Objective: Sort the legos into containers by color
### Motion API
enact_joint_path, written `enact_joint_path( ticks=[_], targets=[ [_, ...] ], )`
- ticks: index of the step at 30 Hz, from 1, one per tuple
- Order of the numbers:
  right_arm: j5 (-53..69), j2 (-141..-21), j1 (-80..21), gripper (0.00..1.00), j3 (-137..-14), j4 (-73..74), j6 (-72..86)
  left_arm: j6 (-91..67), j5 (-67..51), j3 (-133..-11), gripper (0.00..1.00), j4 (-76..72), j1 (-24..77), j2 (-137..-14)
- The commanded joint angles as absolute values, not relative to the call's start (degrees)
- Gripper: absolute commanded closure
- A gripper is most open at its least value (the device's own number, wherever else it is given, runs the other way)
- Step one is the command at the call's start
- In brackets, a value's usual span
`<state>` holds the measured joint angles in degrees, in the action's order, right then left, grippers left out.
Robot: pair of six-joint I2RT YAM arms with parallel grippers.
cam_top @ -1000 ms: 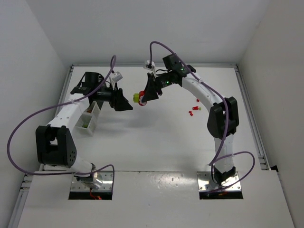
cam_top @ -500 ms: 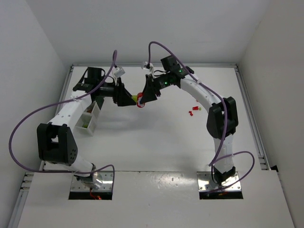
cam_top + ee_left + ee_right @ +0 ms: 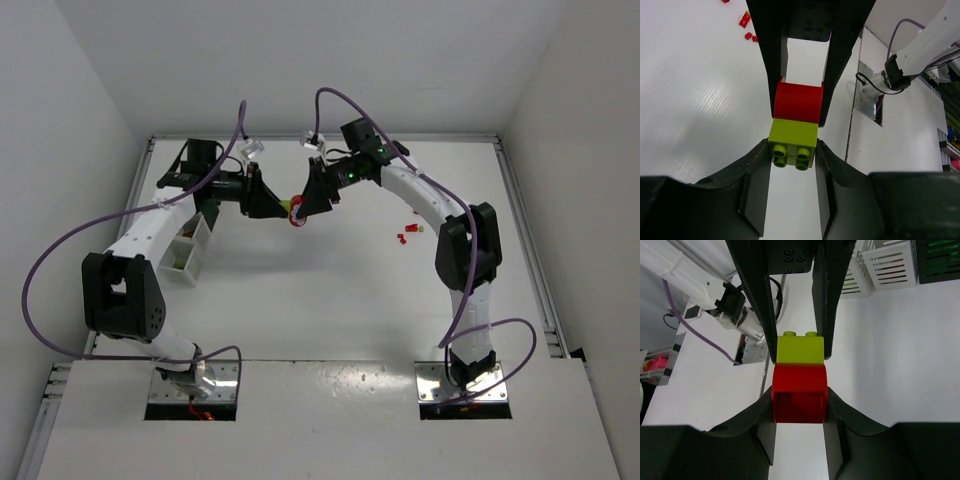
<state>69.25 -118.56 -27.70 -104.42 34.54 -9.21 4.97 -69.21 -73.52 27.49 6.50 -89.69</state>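
Observation:
Above the table's middle, a yellow-green brick (image 3: 286,205) is stuck to a larger red block (image 3: 298,218), and the two grippers meet at them from opposite sides. In the left wrist view my left gripper (image 3: 792,150) is shut on the yellow-green brick (image 3: 793,145), its fingertips touching both of the brick's sides. Beyond it is the red block (image 3: 798,102). My right gripper (image 3: 800,400) is shut on the red block (image 3: 800,392), with the yellow-green brick (image 3: 800,350) on its far end. The containers (image 3: 890,262) stand in a row at the left edge of the table, partly under the left arm.
Several tiny red legos and a yellow-green one (image 3: 405,237) lie scattered on the white table right of centre, also seen as red bits (image 3: 745,20) in the left wrist view. A white bin (image 3: 190,250) holds something green. A black bin (image 3: 940,260) ends the row.
My left gripper has moved right to the joined bricks and closed on the yellow-green one. The right gripper kept its hold on the red block and stayed about where it was.

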Motion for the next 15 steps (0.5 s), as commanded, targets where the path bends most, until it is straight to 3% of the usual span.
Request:
enact_joint_path(
  ticks=[1, 7, 15],
  targets=[
    [69.79, -117.51, -27.34, 1.00, -102.14, 35.42, -11.07, 3.69, -71.98, -76.82, 0.92, 23.12, 3.71, -87.99],
    [66.36, -114.26, -24.44, 1.00, -98.19, 41.48, -17.93, 10.01, -63.31, -79.09, 1.00, 31.27, -5.88, -85.69],
    [60.04, -111.53, -23.03, 1.00, -96.25, 43.59, -22.50, 20.12, -51.08, -84.55, 1.00, 48.94, -17.57, -88.86]
  ],
)
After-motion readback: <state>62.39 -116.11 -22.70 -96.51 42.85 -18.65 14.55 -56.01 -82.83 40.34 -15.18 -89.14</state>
